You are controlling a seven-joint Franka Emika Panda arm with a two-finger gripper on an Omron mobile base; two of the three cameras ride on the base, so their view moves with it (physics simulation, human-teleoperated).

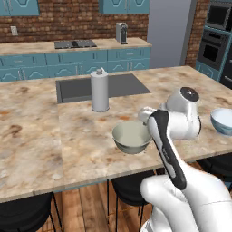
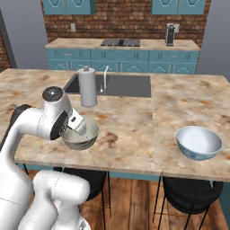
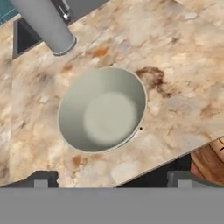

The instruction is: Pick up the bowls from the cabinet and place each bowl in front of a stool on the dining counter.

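The beige-olive bowl [image 1: 131, 137] [image 2: 86, 134] [image 3: 103, 109] sits upright on the dining counter [image 1: 36, 136] [image 2: 134, 121] [image 3: 183, 52] near its front edge. My gripper [image 3: 112, 179] [image 2: 76, 125] hovers just above the bowl, open, with its fingertips [image 3: 41, 180] spread wide and nothing between them. The white and blue bowl [image 1: 223, 120] [image 2: 199, 142] rests further right along the same front edge. Teal wall cabinets [image 2: 67, 5] [image 1: 124, 5] hang on the far brick wall with their doors shut.
A grey paper towel roll [image 1: 100, 90] [image 2: 87, 86] [image 3: 43, 24] stands behind the beige-olive bowl, beside the inset dark sink [image 1: 118, 86] [image 2: 126, 85]. Black stools [image 1: 22, 213] [image 2: 188, 193] are tucked under the counter's front edge.
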